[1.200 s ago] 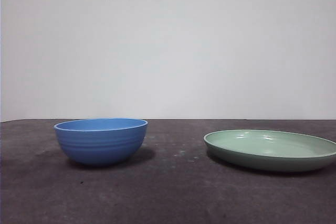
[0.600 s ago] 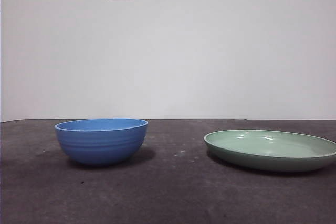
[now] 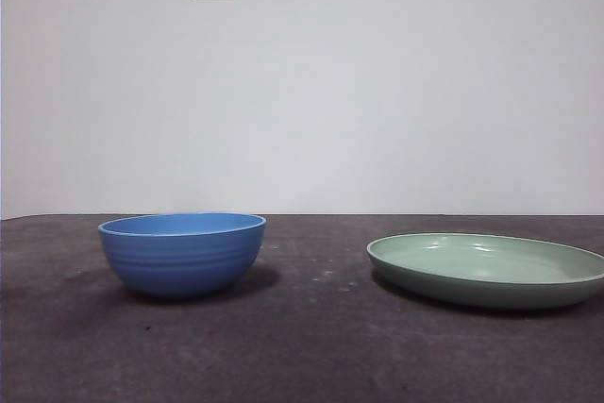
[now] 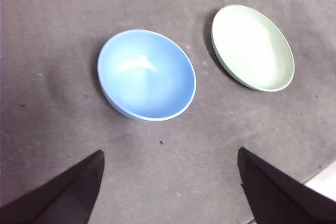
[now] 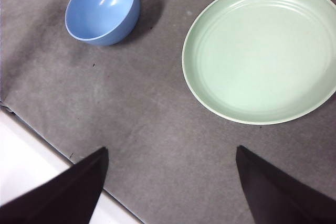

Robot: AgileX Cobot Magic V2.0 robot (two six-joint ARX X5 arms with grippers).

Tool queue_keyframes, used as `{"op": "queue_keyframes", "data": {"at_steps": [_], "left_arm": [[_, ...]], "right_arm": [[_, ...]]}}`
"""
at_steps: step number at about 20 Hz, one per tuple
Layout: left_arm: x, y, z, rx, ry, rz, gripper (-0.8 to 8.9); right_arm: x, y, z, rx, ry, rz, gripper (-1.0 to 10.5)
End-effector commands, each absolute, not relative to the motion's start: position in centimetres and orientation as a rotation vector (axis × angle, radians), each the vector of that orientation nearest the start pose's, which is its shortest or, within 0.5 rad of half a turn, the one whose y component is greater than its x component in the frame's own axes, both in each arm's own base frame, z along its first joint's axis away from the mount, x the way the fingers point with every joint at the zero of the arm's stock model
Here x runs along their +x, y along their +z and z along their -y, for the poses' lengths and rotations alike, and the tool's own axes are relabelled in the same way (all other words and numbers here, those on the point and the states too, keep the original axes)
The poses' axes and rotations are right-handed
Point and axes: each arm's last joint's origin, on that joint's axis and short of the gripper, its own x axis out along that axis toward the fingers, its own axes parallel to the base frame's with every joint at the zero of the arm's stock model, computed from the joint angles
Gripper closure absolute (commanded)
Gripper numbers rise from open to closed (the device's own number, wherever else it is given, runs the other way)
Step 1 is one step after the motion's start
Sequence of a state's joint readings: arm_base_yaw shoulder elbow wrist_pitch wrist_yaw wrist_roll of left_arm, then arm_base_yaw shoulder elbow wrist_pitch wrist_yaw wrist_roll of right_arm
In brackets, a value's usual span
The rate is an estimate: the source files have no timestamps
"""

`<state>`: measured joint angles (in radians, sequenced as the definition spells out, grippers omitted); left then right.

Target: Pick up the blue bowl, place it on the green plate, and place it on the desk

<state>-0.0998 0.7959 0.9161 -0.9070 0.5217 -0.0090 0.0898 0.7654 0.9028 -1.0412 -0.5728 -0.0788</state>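
i see the blue bowl (image 3: 181, 254) upright on the worktop (image 3: 311, 346), well apart from the green plate (image 3: 486, 269) — left tool (image 4: 168, 182) and right tool (image 5: 169, 182) both spread wide, holding nothing.

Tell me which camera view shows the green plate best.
The right wrist view: the green plate fills much of the picture from above, showing nearly its whole rim and inside. The left wrist view shows it whole but smaller. The front view shows it side-on, clipped at the edge.

Blue bowl (image 3: 181, 254) and green plate (image 3: 486, 269) (well apart) on desk (image 3: 311, 346).
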Motion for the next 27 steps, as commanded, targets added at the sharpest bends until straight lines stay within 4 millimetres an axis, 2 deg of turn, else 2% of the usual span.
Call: {"op": "queue_keyframes", "data": {"at_steps": [1,5,9,12,16,21,25,27], "left_arm": [[14.8,32.6,3.2,-0.16,-0.58,-0.776,4.07],[18.4,33.2,4.6,-0.099,-0.526,-0.848,4.07],[22.7,32.3,6.8,-0.026,-0.488,-0.922,4.09],[25.6,30.0,8.5,0.039,-0.439,-0.974,4.09],[28.5,26.2,10.2,0.104,-0.387,-1.055,4.09],[30.9,22.2,11.3,0.122,-0.381,-1.125,4.09],[31.8,20.2,11.7,0.128,-0.377,-1.169,4.16],[31.9,19.8,11.7,0.13,-0.377,-1.182,4.84]], "right_arm": [[12.0,31.3,-2.7,0.138,0.659,-0.841,5.6],[12.0,31.3,-2.7,0.14,0.658,-0.842,5.6],[12.1,31.3,-2.7,0.139,0.658,-0.837,5.6],[12.1,31.3,-2.7,0.14,0.658,-0.836,5.6],[12.1,31.3,-2.7,0.14,0.658,-0.836,5.6],[12.1,31.3,-2.7,0.14,0.657,-0.835,5.6],[12.1,31.3,-2.7,0.138,0.656,-0.833,5.6],[12.1,31.3,-2.7,0.138,0.656,-0.831,5.6]]}}
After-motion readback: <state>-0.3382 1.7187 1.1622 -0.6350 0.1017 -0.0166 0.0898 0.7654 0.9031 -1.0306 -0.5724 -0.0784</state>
